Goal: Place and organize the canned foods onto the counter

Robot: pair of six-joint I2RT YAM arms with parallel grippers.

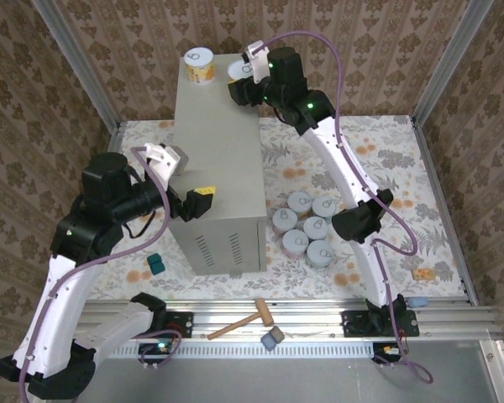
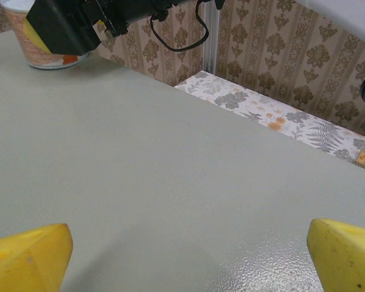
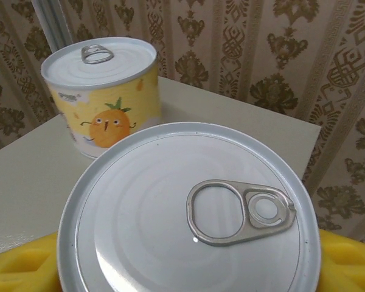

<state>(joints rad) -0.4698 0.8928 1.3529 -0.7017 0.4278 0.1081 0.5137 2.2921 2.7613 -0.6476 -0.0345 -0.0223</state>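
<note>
brown damask wallpaper (image 1: 109, 50) rings a floral floor (image 1: 386, 151) where the beige counter (image 1: 218, 159) stands. the left gripper (image 1: 199, 202) hovers at its near left edge, yellow pads (image 2: 30, 255) spread wide, empty. a yellow pineapple can (image 1: 200, 65) stands on the far left corner; just beside it the right gripper (image 1: 245, 80) clamps a silver-lidded can (image 3: 188, 213). six more cans (image 1: 307, 227) cluster on the floor right of the counter

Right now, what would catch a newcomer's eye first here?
The right gripper clasps a silver-lidded can at the tall counter's far end, beside a yellow pineapple can. Six more cans huddle on the floral floor right of the counter.
</note>
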